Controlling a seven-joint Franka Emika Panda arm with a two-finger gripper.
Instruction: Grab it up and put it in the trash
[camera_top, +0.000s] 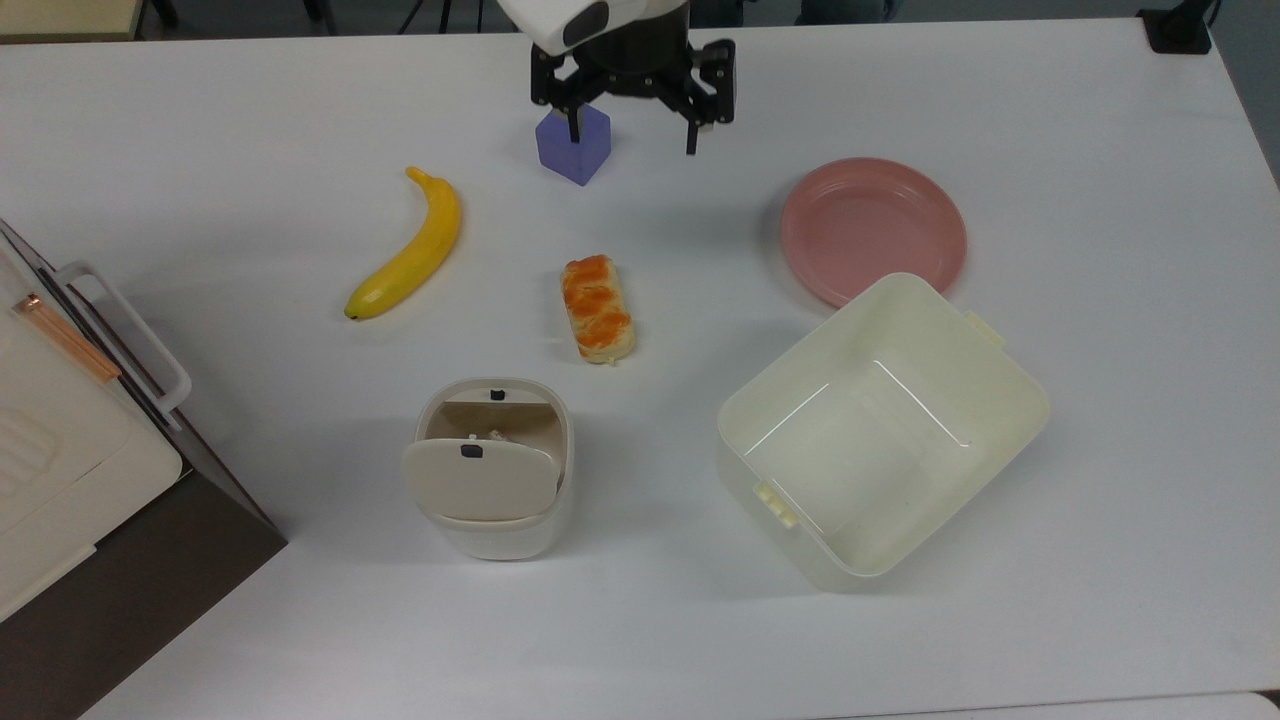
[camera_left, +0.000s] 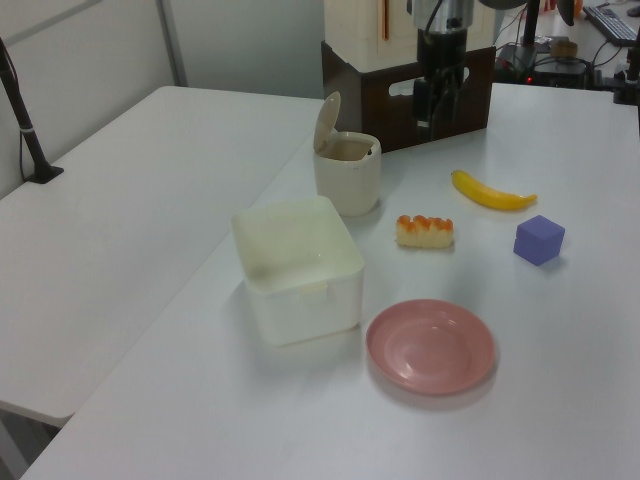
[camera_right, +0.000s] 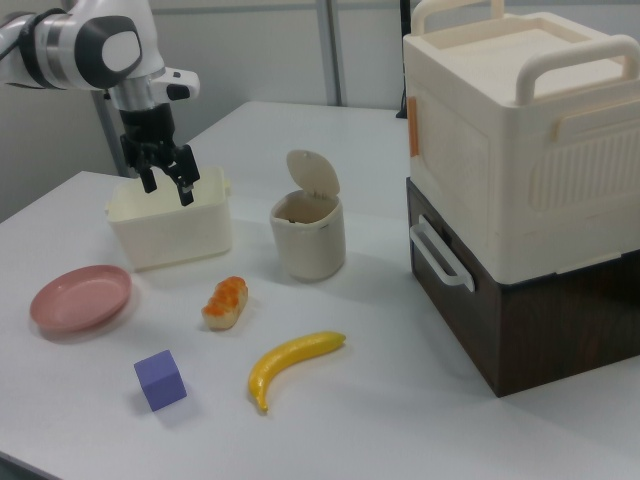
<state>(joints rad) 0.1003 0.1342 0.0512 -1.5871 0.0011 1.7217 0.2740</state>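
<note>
The trash (camera_top: 495, 520), a small cream-beige rounded bin, stands with its flap lid (camera_top: 480, 482) tilted up; it also shows in the left view (camera_left: 348, 180) and the right view (camera_right: 308, 245). A bit of the paper wad shows inside the bin's opening in the top view. My gripper (camera_top: 632, 143) hangs open and empty high above the table near the top view's upper edge, far from the bin and next to the purple cube. The left view puts the gripper (camera_left: 440, 108) in front of the brown box. The right view puts it (camera_right: 167, 190) over the square tub.
An orange-glazed bread (camera_top: 598, 308) and a banana (camera_top: 410, 250) lie between gripper and bin. A purple cube (camera_top: 573, 145), a pink plate (camera_top: 873, 228) and a large cream square tub (camera_top: 1000, 440) sit nearby. A cream and brown box stack (camera_right: 520, 200) stands at the table edge.
</note>
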